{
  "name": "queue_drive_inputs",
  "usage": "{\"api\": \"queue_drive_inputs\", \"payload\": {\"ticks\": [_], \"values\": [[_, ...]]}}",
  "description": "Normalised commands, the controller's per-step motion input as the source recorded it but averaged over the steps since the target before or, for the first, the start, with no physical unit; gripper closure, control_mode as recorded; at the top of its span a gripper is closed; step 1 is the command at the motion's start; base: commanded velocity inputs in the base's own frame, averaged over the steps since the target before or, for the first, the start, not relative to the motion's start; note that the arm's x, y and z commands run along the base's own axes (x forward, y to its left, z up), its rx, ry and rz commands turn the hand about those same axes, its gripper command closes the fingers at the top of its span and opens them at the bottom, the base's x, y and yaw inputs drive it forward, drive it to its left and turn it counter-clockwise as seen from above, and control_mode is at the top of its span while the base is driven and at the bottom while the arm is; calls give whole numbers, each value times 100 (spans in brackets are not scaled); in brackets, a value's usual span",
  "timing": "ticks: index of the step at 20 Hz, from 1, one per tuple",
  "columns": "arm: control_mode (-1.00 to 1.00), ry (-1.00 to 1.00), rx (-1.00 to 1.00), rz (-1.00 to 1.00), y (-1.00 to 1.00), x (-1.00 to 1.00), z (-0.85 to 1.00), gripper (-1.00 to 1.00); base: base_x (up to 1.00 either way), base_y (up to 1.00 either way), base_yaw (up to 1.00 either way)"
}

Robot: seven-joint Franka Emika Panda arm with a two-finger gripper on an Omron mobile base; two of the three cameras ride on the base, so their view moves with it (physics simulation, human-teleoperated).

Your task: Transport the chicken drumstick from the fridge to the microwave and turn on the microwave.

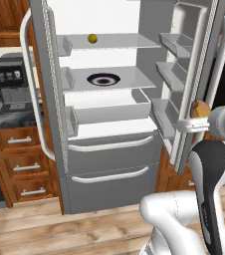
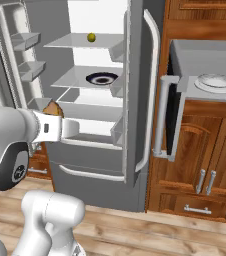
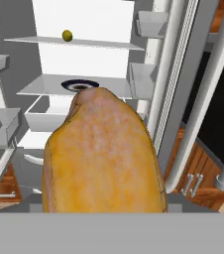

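My gripper [image 1: 193, 121] is shut on the chicken drumstick [image 1: 200, 108], a golden-brown lump held in the air outside the fridge [image 1: 109, 149], in front of its open right door. The right base view has the drumstick [image 2: 52, 108] above the white hand [image 2: 55, 121], left of the fridge shelves. In the hand view the drumstick [image 3: 104, 154] fills the middle and hides the fingertips. The microwave [image 2: 205, 55] sits to the right of the fridge [image 2: 90, 150], its dark-glass door [image 2: 171, 120] swung open, with a white plate [image 2: 215, 82] inside.
Both fridge doors stand open, the right one [image 1: 194, 74] close beside my hand. A yellow ball [image 1: 92, 38] lies on the top shelf and a dark-rimmed plate [image 1: 103, 78] on the shelf below. A coffee machine [image 1: 9, 79] stands on the left counter. Wooden cabinets [image 2: 205, 165] are under the microwave.
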Motion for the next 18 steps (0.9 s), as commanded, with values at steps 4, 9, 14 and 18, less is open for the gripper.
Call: {"api": "queue_drive_inputs", "payload": {"ticks": [4, 9, 14, 18], "values": [[100, 0, 0, 0, 0, 0, 0, 100, -20, -57, 0], [100, 0, 0, 0, 0, 0, 0, 100, -19, -61, 0], [100, 0, 0, 0, 0, 0, 0, 100, -9, -62, 0], [100, 0, 0, 0, 0, 0, 0, 100, -5, -56, 0]]}}
